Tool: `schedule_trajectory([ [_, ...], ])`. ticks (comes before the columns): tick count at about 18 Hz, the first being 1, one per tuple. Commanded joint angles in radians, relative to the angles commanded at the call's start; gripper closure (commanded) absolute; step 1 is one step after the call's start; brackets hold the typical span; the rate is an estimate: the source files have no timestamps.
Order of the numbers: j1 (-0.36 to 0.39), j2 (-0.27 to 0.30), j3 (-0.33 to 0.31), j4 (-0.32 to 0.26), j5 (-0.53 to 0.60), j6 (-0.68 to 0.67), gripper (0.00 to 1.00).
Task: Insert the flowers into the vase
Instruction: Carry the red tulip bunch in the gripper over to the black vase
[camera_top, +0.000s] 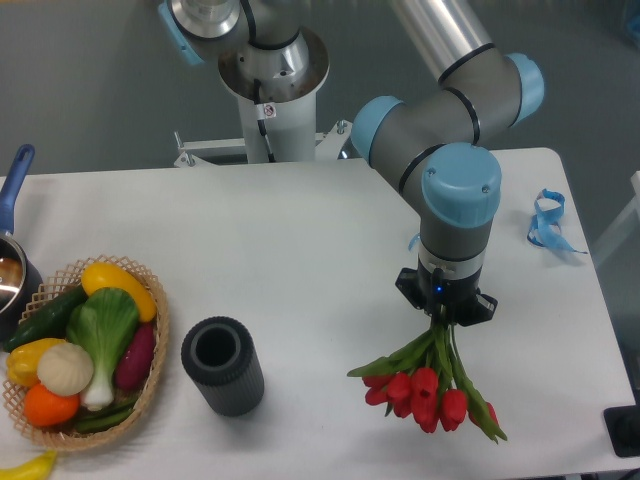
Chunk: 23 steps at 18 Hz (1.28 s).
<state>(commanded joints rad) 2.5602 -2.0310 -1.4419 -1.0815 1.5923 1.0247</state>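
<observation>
Gripped in the gripper (441, 318), whose jaws are hidden under the wrist, are the stems of one bunch of flowers (428, 390); about six red heads can be counted, hanging toward the near right of the table (300, 230). One vase (222, 364) is stood upright, mouth open, well left of the flowers and just beside one basket (155, 350) of toy vegetables. One blue ribbon (548, 222) is seen far right. No writing can be read.
</observation>
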Motion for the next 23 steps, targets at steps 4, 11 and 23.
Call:
schedule_trajectory([
  [4,0.000,0.002,0.002,0.005,-0.006,-0.011,0.94],
  [11,-0.008,0.012,-0.011,0.107,-0.123,-0.092,0.94],
  [23,-0.012,0.051,-0.064,0.382,-0.680,-0.201,0.94],
])
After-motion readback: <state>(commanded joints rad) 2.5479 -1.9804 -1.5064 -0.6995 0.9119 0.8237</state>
